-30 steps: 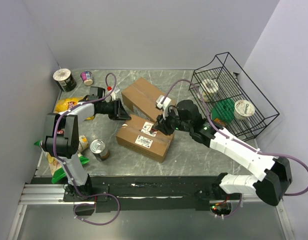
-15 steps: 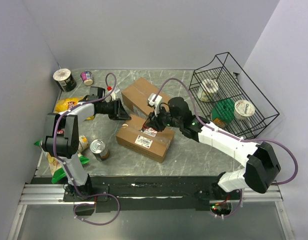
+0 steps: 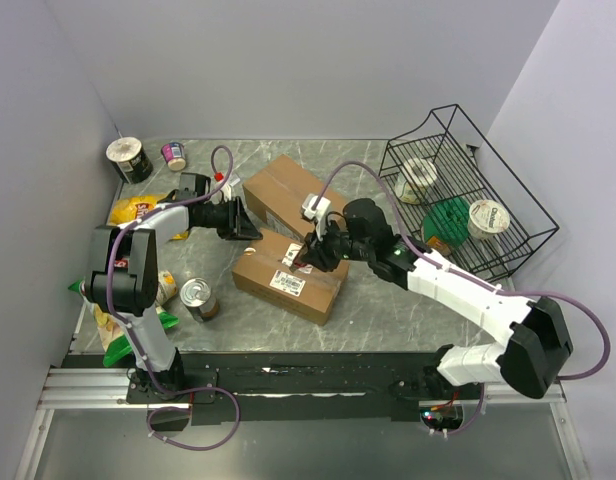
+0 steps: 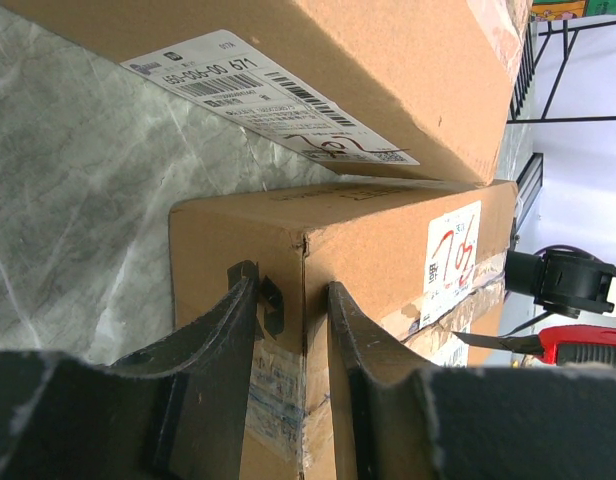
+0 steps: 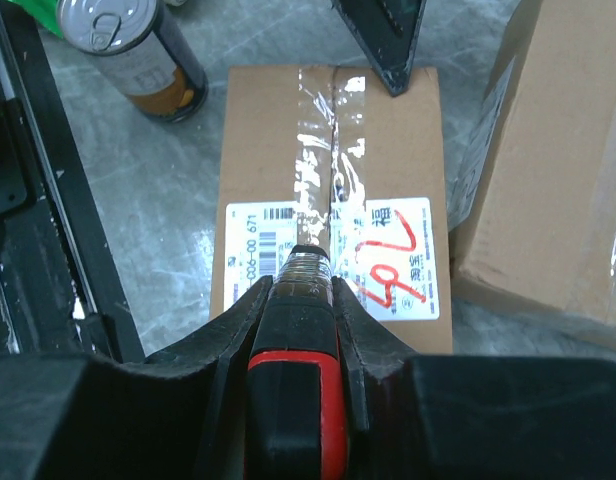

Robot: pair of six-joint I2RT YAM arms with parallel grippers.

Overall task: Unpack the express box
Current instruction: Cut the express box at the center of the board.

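Observation:
The express box is a brown carton with white labels and a taped top seam. It lies at the table's middle and also shows in the right wrist view. My right gripper is shut on a red and black utility knife, whose tip rests on the taped seam between the labels. My left gripper is at the box's far left end. In the left wrist view its fingers stand a narrow gap apart, straddling the box's edge.
A second brown carton lies just behind the express box, almost touching it. A tin can stands at the near left. A yellow bag and cups are at the far left. A black wire basket holding containers is at the right.
My right gripper with the knife moved up and left along the seam, then came back a little toward the right. The left arm and both cartons have not moved.

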